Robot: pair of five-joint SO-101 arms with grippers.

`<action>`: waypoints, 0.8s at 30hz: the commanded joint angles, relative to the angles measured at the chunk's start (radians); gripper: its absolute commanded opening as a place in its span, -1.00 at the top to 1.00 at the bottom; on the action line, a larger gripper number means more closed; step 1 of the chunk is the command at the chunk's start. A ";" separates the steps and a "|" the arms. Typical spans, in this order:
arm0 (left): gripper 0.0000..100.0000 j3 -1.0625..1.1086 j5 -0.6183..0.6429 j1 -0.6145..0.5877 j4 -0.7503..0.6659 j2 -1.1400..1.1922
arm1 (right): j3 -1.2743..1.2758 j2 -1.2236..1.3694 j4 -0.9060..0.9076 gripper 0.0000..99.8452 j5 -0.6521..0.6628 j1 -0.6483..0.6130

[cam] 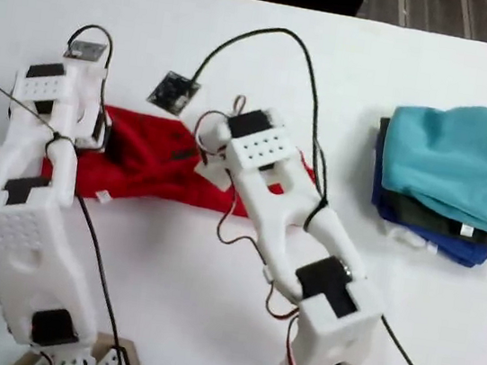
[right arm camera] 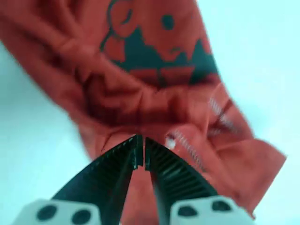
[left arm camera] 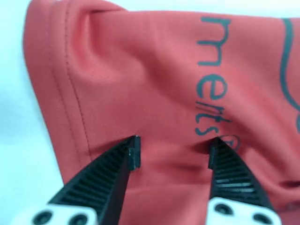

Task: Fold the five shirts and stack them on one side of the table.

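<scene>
Overhead, the red shirt (cam: pixel 137 167) lies bunched in a strip toward the left side of the desk (cam: pixel 439 337), with the stack of folded shirts (cam: pixel 453 176) by the right edge. From the left wrist, the left gripper (left arm camera: pixel 176 152) hangs wide open over the cloth. From the right wrist, the right gripper (right arm camera: pixel 142 152) is almost closed, above the cloth.

left tool (left arm camera: pixel 176 152), jaws spread, over red shirt (left arm camera: pixel 140 84)

High view: red shirt (cam: pixel 141 168) has its ends hidden under left arm (cam: pixel 44 145) and right arm (cam: pixel 270 186); both wrist views cut it at the frame edges. In the stack (cam: pixel 456 249), lower shirts show edges only beneath teal shirt (cam: pixel 456 158). Unclear whether right gripper (right arm camera: pixel 143 152) pinches cloth; print there blurred.
</scene>
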 commanded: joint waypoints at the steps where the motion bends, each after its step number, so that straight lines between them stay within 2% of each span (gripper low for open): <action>1: 0.50 0.002 -0.003 0.009 -0.017 0.006 | -0.066 0.008 -0.076 0.96 -0.011 -0.007; 9: 0.50 0.001 -0.003 0.011 -0.018 0.006 | -0.213 0.133 -0.077 0.96 -0.012 -0.008; 15: 0.50 0.007 -0.003 0.011 -0.028 0.006 | -0.333 0.260 -0.068 0.96 -0.078 -0.024; 24: 0.50 0.007 -0.003 0.011 -0.029 0.006 | -0.497 0.380 0.183 0.96 -0.077 -0.039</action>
